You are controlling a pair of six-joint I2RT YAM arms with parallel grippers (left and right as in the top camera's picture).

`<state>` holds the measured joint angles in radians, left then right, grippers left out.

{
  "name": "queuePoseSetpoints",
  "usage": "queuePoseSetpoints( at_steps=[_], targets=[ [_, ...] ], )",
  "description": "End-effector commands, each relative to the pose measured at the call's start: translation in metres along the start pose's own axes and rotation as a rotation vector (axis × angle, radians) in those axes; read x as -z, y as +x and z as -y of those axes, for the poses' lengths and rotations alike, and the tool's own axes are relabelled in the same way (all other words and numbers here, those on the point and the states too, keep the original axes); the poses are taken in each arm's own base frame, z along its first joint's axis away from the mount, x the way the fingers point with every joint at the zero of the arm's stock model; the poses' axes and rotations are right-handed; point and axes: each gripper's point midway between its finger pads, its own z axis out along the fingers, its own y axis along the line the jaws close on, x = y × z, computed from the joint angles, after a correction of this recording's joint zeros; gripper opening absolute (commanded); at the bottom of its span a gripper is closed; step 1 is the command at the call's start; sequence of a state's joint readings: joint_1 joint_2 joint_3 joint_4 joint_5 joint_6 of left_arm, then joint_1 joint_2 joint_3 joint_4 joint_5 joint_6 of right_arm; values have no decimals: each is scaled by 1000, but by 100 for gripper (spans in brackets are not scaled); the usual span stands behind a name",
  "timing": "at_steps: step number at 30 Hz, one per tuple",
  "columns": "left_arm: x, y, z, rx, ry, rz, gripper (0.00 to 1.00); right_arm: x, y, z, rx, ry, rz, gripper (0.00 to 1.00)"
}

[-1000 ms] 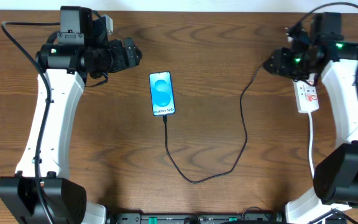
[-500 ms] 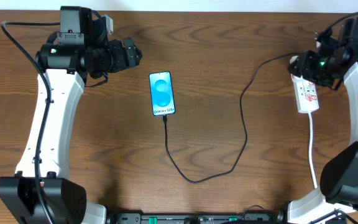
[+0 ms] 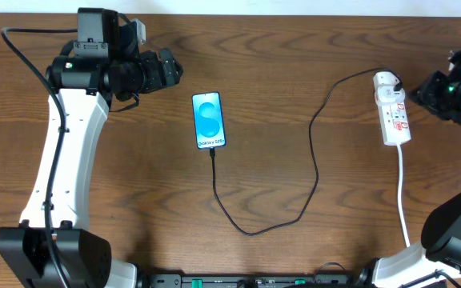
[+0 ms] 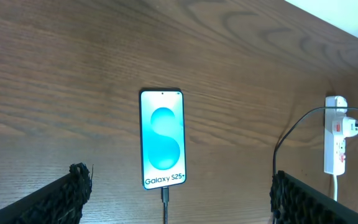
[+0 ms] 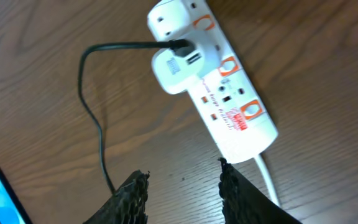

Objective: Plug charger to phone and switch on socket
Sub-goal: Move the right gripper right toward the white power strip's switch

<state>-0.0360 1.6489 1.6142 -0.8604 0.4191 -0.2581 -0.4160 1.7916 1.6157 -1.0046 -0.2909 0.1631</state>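
- Brown wood tabletop [image 3: 134, 200], with a white arm on each side.
- Left arm comes up from its base at the near edge, runs along the left side, then bends at the top so the left claw [image 3: 172, 70] points sideways toward the middle.
- That claw is spread wide. Its fingers [image 4: 73, 193] sit in the two bottom corners of the wrist view and there's nothing in it.
- The phone [image 3: 208, 120] lies flat out ahead of the left claw, well apart from it. Screen is up and lit light blue, and "Galaxy S25" is readable.
- The charger [image 3: 316, 160] meets the phone's bottom edge, loops toward the near edge, then climbs back to the white adapter [image 5: 178, 67] on the socket.
- The socket [image 3: 393, 118], white with red markings, is just beside the right claw on its inner side, not touching. Its thick white cord [image 3: 402, 192] trails off the near end.
- Right arm is at the far right edge of the overhead view, partly cut off, wrist turned toward the strip.
- The right claw [image 5: 182, 190] hovers short of the strip, fingers partway apart with bare wood between them, gripping nothing.
- Can't tell the switch position from these shots.
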Motion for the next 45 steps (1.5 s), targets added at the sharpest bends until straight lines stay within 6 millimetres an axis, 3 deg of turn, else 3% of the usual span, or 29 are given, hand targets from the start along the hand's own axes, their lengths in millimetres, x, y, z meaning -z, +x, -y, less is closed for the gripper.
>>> queuePoseSetpoints(
  at_steps=[1, 3, 8, 23, 36, 45],
  targets=[
    [4, -1, 0, -10, -4, 9, 94, 8, -11, 7, -15, 4, 40, 20],
    [4, -1, 0, -10, -4, 9, 94, 6, -16, 13, -24, 7, 52, 1],
    [4, -1, 0, -10, -4, 9, 94, -6, -21, 25, -45, 15, 47, 1],
    [4, -1, 0, -10, -4, 9, 94, -74, -22, 49, -103, 23, -22, 1],
    [4, -1, 0, -10, -4, 9, 94, -106, -35, 48, -80, -39, 6, 1],
    [4, -1, 0, -10, -4, 9, 94, -130, -29, 52, -87, -61, -25, 1]
  ],
)
